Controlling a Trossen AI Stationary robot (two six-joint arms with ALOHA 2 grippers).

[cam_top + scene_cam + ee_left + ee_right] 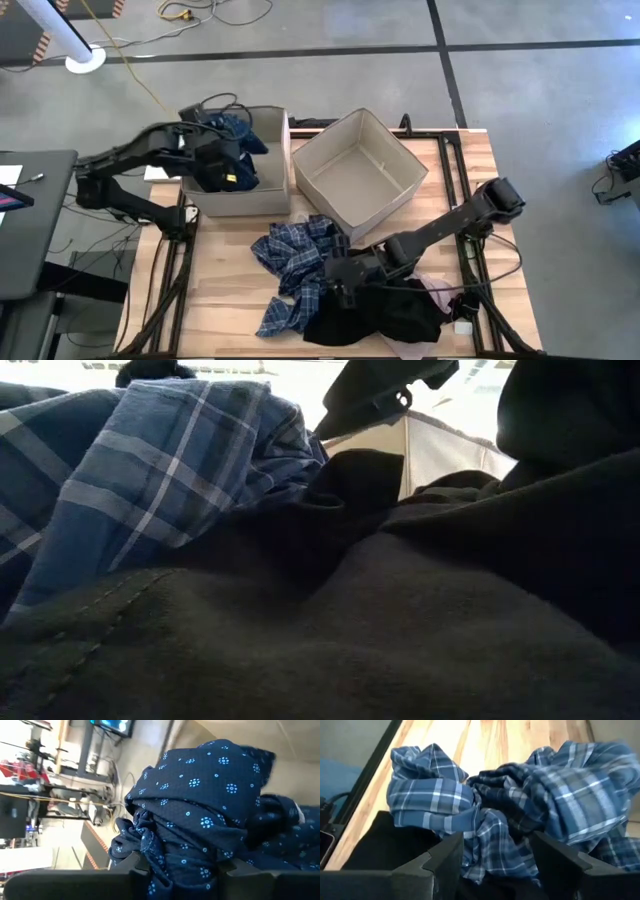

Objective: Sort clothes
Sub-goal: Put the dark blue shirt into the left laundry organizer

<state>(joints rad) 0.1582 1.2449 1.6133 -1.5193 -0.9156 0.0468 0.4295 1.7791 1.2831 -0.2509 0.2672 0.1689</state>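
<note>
1. Nearest the table's front edge, the large black garment [385,315] lies heaped on the wooden table [220,280]. It fills most of the low view, so it sits right against that camera. A pink piece [438,293] peeks out on its right side.
2. Just behind it, the plaid shirts [295,265] are bunched mid-table, touching and partly overlapping the black garment. The pile looks unsorted, likely the source for the next picks.
3. Over the seam between plaid and black, the right gripper [337,283] is down low. In the right wrist view its fingers [447,857] are spread wide, with plaid fabric between them but not pinched. Judged as lining up a grab on a shirt.
4. Farther back, the empty beige box [410,165] stands angled at centre, nothing in it. Probably the bin for another clothing class.
5. Back left, the other beige box [275,195] already holds dark blue cloth.
6. Over that box, the left gripper [222,165] holds the dark blue patterned piece [200,810]. It is clamped on it, with cloth bulging between the fingers in the left wrist view. Likely hovering to drop it in with the matching blue.
</note>
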